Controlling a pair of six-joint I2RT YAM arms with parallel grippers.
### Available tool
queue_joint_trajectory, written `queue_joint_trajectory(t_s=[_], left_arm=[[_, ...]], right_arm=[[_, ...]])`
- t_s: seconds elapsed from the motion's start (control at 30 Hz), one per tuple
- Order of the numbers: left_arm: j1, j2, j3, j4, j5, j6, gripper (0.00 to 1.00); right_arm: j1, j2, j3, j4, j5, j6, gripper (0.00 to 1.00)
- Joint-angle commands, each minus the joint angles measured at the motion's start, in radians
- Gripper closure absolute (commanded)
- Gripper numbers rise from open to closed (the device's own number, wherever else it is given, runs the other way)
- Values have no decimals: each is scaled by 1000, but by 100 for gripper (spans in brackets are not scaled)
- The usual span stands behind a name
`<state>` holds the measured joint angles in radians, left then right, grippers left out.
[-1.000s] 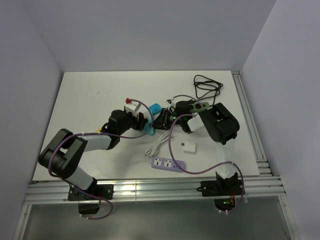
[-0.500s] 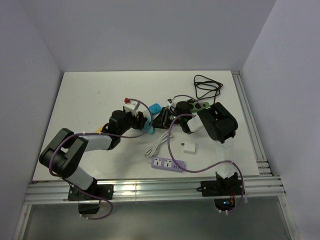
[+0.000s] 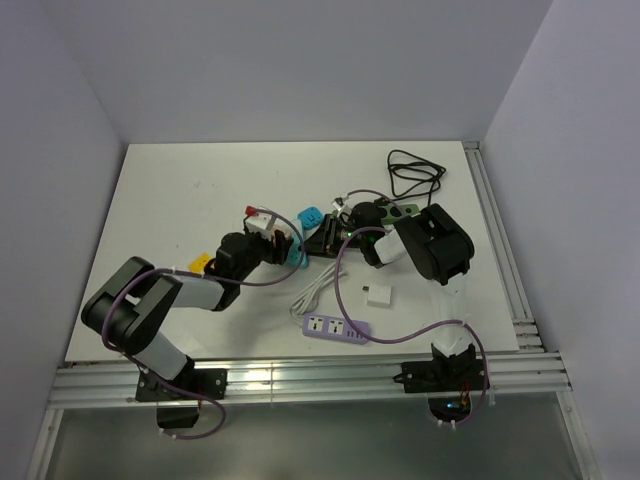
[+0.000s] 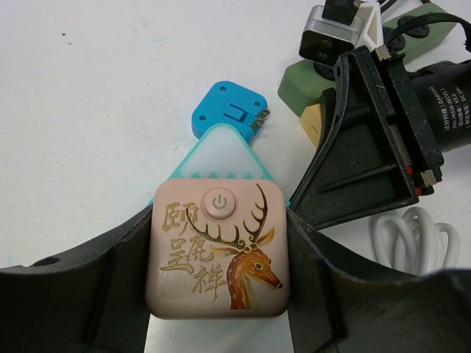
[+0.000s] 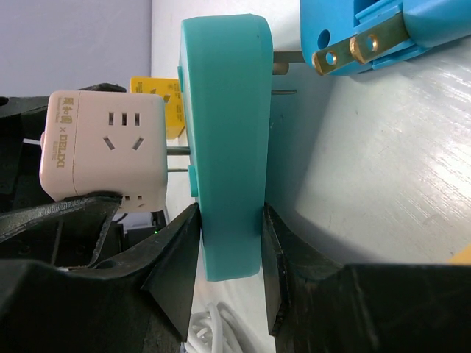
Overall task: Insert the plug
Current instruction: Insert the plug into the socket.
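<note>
A purple power strip lies on the white table near its front edge. The strip's white cord is bundled just behind it. A small white adapter lies nearby to the right. A black cable is coiled at the far right corner.

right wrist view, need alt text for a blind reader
The right gripper clamps a teal adapter, the prongs of a pink socket cube held by the left gripper reaching toward it, a gap between the two bodies. A blue plug lies on the white table beyond.
</note>
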<state>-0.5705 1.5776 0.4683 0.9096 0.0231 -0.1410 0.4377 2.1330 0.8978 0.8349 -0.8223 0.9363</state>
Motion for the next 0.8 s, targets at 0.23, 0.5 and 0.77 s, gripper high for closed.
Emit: queue_joint_trajectory(t_s=[0.23,0.5,0.77], left_arm=[[-38,100,-74,147,32,-19,100],[-38,157,-92,209,40,-20,100],[-40,213,-102,233,43,-22,100]], right_arm=[[-14,33,15,-210,103,-33,98],[-14,21,23,-266,127,-68,97],[-13,25,29,-270,124,-68,97]])
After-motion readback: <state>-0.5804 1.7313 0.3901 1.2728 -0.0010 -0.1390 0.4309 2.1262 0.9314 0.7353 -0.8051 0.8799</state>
